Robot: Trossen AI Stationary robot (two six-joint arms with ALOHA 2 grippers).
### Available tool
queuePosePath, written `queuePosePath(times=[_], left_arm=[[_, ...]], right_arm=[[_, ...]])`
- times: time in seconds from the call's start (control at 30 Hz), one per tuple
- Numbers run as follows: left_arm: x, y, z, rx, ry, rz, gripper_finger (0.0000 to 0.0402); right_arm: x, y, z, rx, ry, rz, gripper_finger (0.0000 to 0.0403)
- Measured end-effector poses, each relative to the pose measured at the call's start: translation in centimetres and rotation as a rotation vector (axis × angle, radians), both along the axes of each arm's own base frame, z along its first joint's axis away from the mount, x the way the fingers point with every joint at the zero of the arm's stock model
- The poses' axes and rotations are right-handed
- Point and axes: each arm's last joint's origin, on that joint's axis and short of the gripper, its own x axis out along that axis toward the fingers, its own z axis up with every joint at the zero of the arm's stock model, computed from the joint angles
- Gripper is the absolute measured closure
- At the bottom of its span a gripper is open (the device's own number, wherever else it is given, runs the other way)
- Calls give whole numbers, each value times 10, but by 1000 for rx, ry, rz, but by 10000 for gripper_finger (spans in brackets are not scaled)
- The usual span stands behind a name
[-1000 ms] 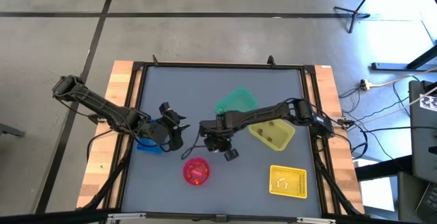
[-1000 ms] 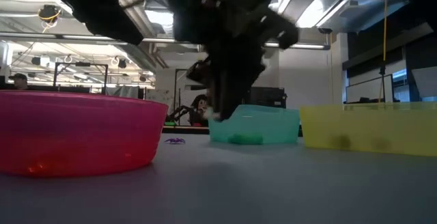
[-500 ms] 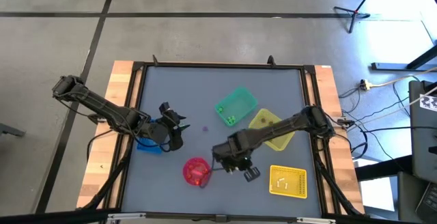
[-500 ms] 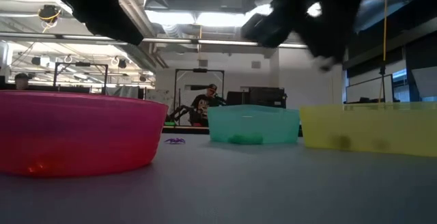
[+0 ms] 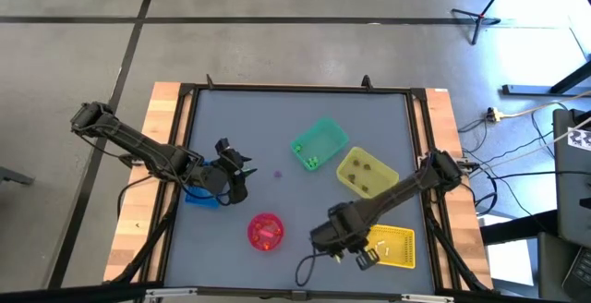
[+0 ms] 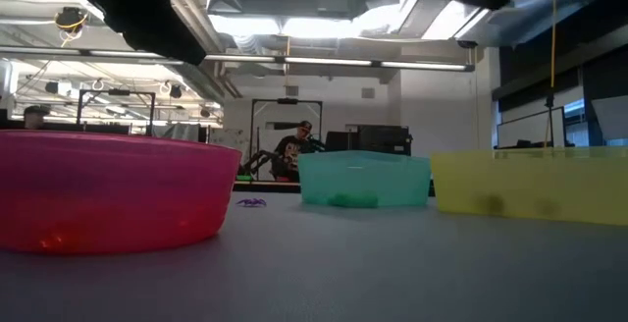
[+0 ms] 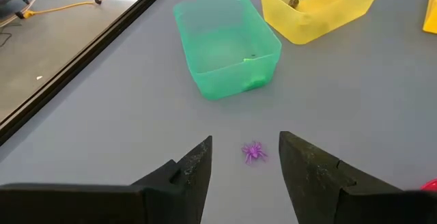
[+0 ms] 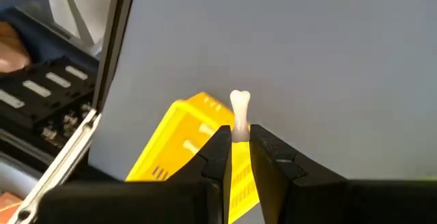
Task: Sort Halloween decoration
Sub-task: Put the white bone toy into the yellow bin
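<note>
Fingers of the right gripper [image 8: 237, 149] pinch a small white bone-shaped trinket [image 8: 240, 113] above the yellow slotted plastic bin [image 5: 391, 245] — seen best from its wrist. Left gripper [image 7: 246, 157] gapes, empty — tiny purple spider [image 7: 254, 151] beneath.

Two dark jointed arms, trailing black cables

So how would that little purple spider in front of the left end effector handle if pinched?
The purple spider is tiny with thin splayed legs, so probably very light and easily nudged. It lies flat on the table, so rolling seems unlikely. The left end effector, open, may struggle to catch something so low.
</note>
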Motion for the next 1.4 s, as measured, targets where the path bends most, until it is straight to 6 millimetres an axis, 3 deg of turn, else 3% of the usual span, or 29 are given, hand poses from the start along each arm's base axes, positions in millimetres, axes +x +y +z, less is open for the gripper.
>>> queuePosePath(times=[0.2,0.4,0.63,1.17,1.4], left_arm=[[0,0,0,0,0,0,247],[0,0,0,0,1,0,247],[0,0,0,-2,-1,1,247],[10,2,8,-75,-117,-9,247],[15,13,7,-232,-97,-49,247]], right_arm=[[-22,20,0,-75,84,-30,352],[-51,33,-11,-284,191,-137,352],[-69,50,-21,-354,211,-214,352],[-74,56,-21,-382,211,-312,352],[-75,55,-21,-406,226,-357,352]])
